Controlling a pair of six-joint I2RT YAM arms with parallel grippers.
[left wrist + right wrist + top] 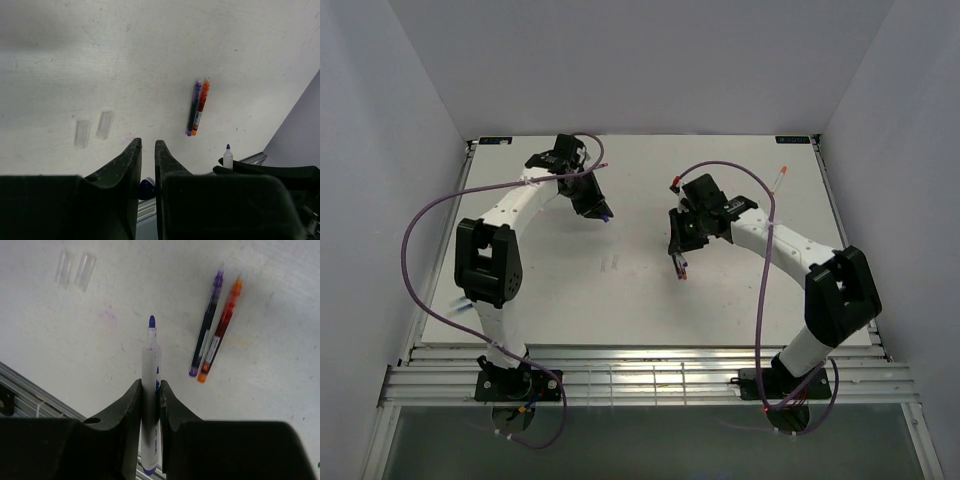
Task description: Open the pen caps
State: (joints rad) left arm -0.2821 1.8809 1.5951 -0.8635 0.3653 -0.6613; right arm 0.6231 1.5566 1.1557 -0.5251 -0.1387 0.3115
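Observation:
My left gripper (148, 142) (603, 213) is shut on a small dark blue pen cap (146, 189) held deep between its fingers. My right gripper (150, 385) (678, 262) is shut on a white pen barrel (150, 370) whose blue tip is bare and points away. That pen also shows in the left wrist view (228, 157). The two grippers are apart above the table. A purple pen (206, 332) and an orange pen (223, 322) lie side by side on the table. No red cap is in view.
Two short clear plastic pieces (82, 133) (105, 124) lie side by side on the white table (570, 300). A thin white pen with an orange end (782, 180) lies at the back right. Grey rails (640, 380) run along the near edge.

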